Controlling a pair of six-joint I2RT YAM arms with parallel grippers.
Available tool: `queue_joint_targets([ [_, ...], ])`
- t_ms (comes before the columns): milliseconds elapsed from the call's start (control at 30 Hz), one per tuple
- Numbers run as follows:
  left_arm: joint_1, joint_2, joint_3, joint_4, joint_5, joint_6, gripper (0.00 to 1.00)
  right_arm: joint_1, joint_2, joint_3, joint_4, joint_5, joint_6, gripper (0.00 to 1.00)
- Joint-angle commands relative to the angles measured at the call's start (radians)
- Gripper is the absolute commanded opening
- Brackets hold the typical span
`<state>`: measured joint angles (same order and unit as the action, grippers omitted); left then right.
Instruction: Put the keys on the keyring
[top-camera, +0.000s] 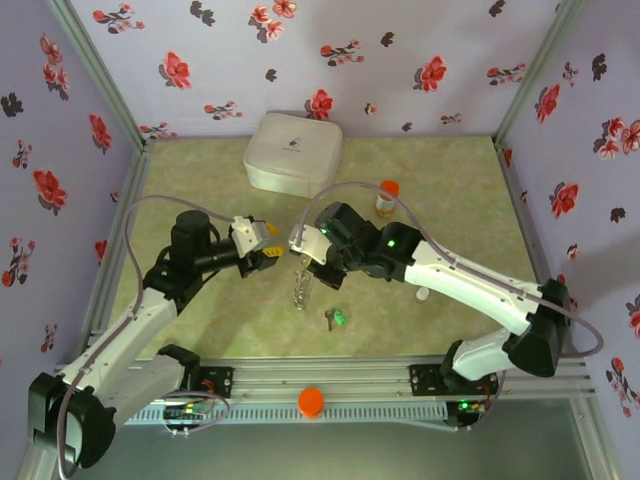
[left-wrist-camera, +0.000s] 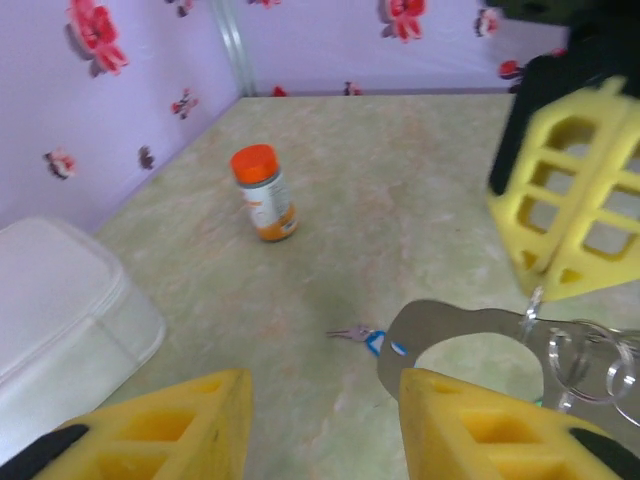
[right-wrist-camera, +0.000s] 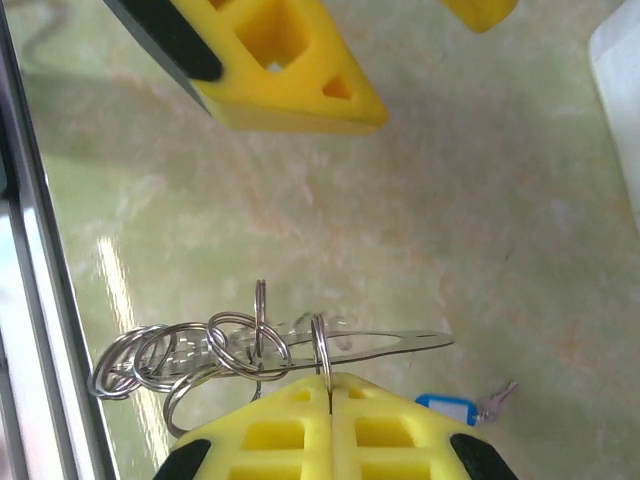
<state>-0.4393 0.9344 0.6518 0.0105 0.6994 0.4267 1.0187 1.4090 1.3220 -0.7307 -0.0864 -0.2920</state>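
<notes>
The keyring (right-wrist-camera: 215, 345) is a bunch of linked silver rings on a flat metal loop (left-wrist-camera: 440, 322). It hangs above the table from my right gripper (right-wrist-camera: 330, 380), which is shut on one ring. In the top view the keyring (top-camera: 300, 288) dangles below my right gripper (top-camera: 298, 243). My left gripper (left-wrist-camera: 325, 390) stands open just left of it, its right finger (left-wrist-camera: 480, 425) in front of the flat loop's edge. My left gripper (top-camera: 270, 248) faces the right one closely. The blue key (left-wrist-camera: 368, 337) lies on the table beneath; its blue tag (right-wrist-camera: 444, 408) shows beside my right fingers. The green key (top-camera: 336, 319) lies nearer the front.
A white case (top-camera: 292, 152) sits at the back, and an orange-capped bottle (top-camera: 386, 197) stands to its right. A small white cap (top-camera: 423, 294) lies under my right arm. An orange cap (top-camera: 311, 401) rests on the front rail. Floral walls close three sides.
</notes>
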Motion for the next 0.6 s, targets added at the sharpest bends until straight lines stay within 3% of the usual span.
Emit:
queue_joint_targets([
  [0,-0.011,0.015,-0.012,0.025,0.109,0.044,0.42,-0.003,0.032,0.083,-0.163,-0.008,-0.048,0.0],
  [133,-0.026,0.046,-0.02,0.013,0.15,0.036,0.39,-0.002,0.071,0.15,-0.212,-0.033,-0.062,0.0],
  [367,-0.053,0.121,-0.09,0.298,0.209,-0.159,0.37,-0.001,0.1,0.202,-0.22,-0.046,-0.06,0.0],
  [567,-0.057,0.145,-0.103,0.323,0.261,-0.182,0.33,-0.001,0.085,0.187,-0.174,-0.035,-0.053,0.0],
])
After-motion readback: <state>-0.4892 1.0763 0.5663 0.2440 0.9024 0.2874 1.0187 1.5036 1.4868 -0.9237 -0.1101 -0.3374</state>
